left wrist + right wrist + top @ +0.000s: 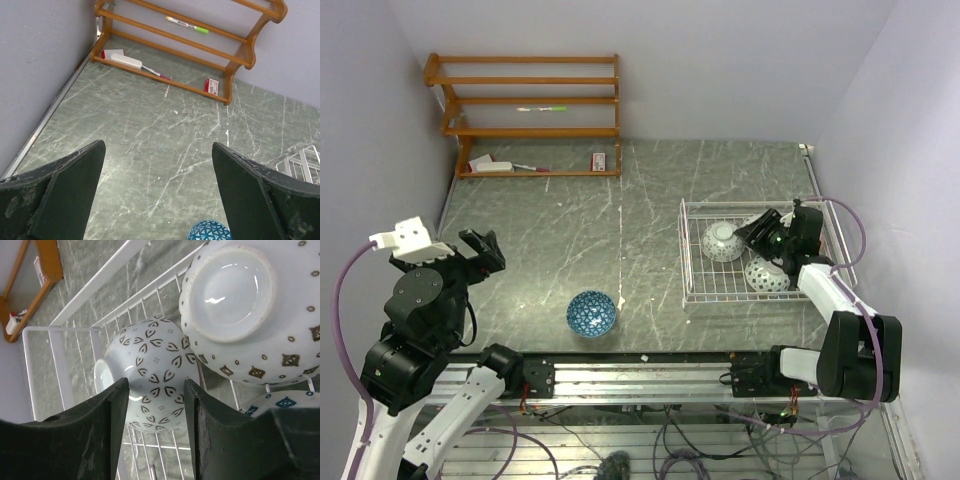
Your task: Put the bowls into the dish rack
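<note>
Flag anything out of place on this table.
One blue bowl sits upright on the table, outside the dish rack, while the other bowls in view lie tipped inside it. Nothing looks spilled or broken.

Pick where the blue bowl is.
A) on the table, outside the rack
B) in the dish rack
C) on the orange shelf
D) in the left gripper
A: the blue bowl stands on the table, left of the dish rack.
</note>
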You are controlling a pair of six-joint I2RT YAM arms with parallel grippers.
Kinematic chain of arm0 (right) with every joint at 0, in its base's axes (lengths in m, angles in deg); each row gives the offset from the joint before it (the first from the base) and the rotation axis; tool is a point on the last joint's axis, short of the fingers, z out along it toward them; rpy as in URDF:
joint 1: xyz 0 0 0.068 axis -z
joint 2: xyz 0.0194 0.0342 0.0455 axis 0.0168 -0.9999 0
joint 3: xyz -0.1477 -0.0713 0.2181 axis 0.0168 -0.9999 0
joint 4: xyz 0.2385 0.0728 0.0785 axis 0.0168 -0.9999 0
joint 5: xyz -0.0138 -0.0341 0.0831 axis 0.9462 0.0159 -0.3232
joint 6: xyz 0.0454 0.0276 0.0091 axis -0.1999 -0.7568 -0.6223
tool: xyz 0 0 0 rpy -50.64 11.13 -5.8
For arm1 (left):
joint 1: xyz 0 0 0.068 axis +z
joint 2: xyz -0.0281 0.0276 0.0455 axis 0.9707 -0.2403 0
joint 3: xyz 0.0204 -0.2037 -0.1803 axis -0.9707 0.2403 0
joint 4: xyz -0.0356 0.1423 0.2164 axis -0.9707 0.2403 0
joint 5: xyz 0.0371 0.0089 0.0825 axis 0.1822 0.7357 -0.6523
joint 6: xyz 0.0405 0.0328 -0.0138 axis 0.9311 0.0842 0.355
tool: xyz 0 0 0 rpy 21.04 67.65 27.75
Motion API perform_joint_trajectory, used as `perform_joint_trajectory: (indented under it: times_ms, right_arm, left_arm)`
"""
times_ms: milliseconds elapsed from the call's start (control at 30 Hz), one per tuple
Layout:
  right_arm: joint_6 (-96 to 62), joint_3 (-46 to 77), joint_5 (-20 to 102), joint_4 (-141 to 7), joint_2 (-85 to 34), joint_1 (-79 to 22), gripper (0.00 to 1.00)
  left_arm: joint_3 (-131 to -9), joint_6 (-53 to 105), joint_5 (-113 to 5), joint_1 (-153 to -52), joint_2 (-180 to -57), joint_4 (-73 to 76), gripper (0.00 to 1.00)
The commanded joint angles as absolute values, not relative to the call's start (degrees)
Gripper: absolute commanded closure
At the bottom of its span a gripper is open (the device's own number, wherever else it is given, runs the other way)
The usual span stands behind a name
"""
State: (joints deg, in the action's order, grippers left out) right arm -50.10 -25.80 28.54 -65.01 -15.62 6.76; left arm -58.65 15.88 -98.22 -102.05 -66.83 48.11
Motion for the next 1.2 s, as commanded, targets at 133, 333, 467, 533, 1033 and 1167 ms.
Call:
perform_joint_trajectory:
  times_ms: [133, 333, 467, 533, 1033, 1167]
  right_arm:
    - [-47.89, -25.58, 28.42, -67.91, -16.10, 6.32, 0.52]
    - [-45.49, -23.65, 28.88, -70.28, -13.23, 6.24, 0.51]
    - [-41.93, -20.67, 29.77, -74.17, -11.67, 5.94, 0.36]
    - [-40.12, -19.16, 32.39, -76.77, -10.29, 4.69, 0.18]
    - [-33.26, -9.26, 59.13, -92.57, -13.93, -17.77, 0.00]
    - [-33.08, -8.97, 64.01, -95.09, -14.71, -19.37, 0.00]
  left_arm:
    - [-58.04, 15.30, -97.89, -101.67, -66.58, 46.22, 0.01]
    - [-57.76, 15.34, -97.86, -101.67, -66.89, 45.99, 0.01]
    - [-57.23, 15.13, -97.51, -101.67, -66.75, 45.49, 0.01]
    - [-56.95, 15.06, -97.33, -101.67, -66.78, 45.35, 0.01]
    - [-56.79, 15.72, -98.25, -101.67, -65.54, 46.42, 0.01]
    - [-56.86, 15.81, -98.61, -101.67, -64.88, 46.97, 0.01]
